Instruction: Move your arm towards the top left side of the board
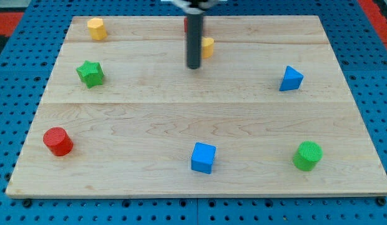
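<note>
1. Standing upright, the rod has no jaws; my tip (193, 66) holds nothing.
2. Tip rests just left of a yellow block (207, 47), near the worktop's (149, 106) top centre.
3. Red block (185, 24) shows behind the rod.

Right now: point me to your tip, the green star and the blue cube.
my tip (193, 67): camera view, very end of the rod.
green star (90, 73): camera view, top face.
blue cube (203, 157): camera view, middle of the block.
</note>
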